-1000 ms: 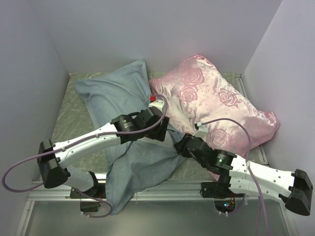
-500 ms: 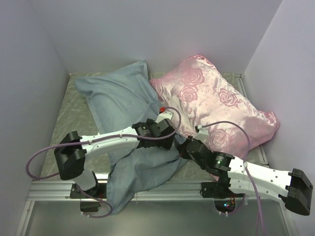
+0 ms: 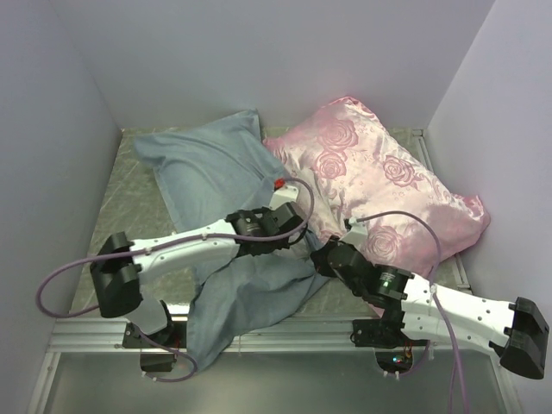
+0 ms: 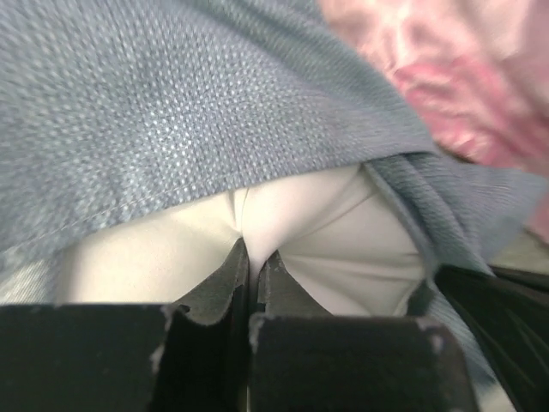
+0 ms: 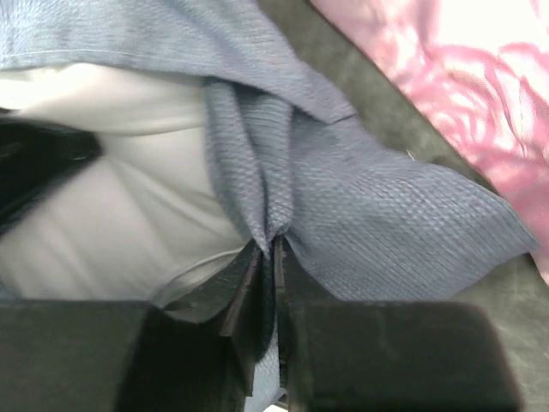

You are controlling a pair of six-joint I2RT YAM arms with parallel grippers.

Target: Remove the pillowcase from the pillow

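Observation:
The pillowcase (image 3: 207,164) shows its grey-blue side and lies at the left, with its lower part draped toward the near edge. In the left wrist view the white pillow (image 4: 343,249) bulges out from under the pillowcase (image 4: 171,112). My left gripper (image 4: 255,249) is shut on a pinch of that white pillow fabric. My right gripper (image 5: 268,245) is shut on a bunched fold of the pillowcase (image 5: 386,232), beside the pillow (image 5: 111,215). From above, both grippers meet at the case's right edge: left gripper (image 3: 293,240), right gripper (image 3: 321,259).
A pink satin rose-patterned cushion (image 3: 379,181) fills the right half and touches the pillowcase. Both lie on a grey-green mat (image 3: 121,216). Pale walls close in the left, back and right. A flap of the pillowcase (image 3: 216,332) hangs over the metal front rail.
My left arm has dipped a little, staying over the pillowcase near its open edge, and its jaws have closed on white pillow fabric. My right gripper stays at the fold and has re-gripped it.

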